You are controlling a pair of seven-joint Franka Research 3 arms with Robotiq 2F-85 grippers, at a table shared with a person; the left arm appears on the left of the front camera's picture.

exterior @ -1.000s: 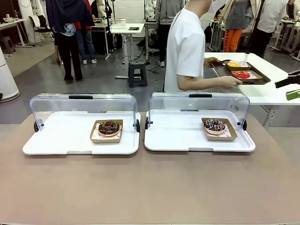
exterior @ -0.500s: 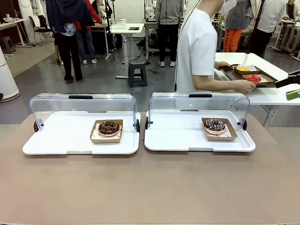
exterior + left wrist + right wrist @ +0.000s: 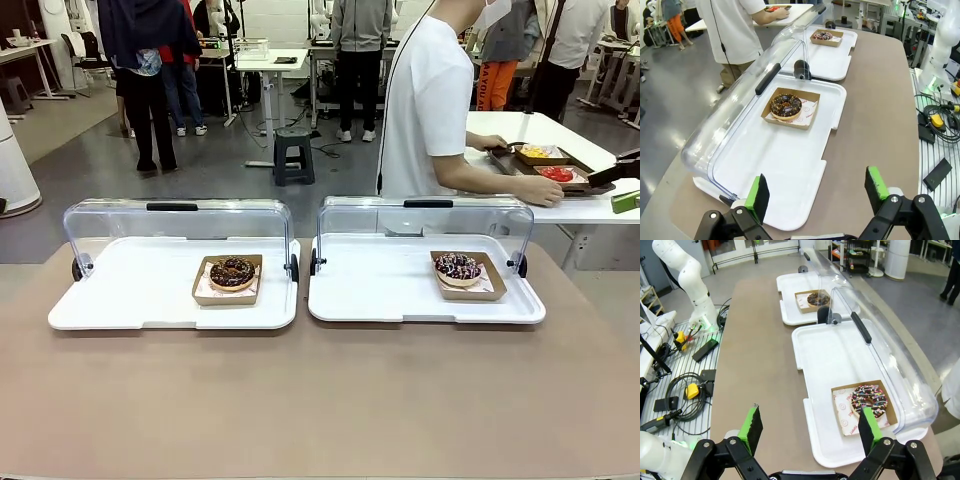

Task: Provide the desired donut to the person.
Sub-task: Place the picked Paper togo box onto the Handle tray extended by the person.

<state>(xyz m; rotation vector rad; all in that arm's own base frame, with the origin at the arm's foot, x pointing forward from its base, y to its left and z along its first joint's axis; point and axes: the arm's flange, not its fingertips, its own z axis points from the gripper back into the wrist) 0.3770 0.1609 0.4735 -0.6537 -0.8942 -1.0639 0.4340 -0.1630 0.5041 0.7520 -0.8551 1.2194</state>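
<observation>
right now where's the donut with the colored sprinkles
In the front view the sprinkled donut sits in a cardboard tray on the right-hand white tray, near its right end, under the raised clear lid.

The front view looks down at a slant across the tabletop [image 3: 320, 400] from the robot's side toward the far room, while both wrist views look down steeply from opposite ends, all three sharing the two white trays [image 3: 175, 300] and their donuts.

two donuts [image 3: 232, 272], two white trays [image 3: 130, 300], several people [image 3: 428, 110]
</observation>
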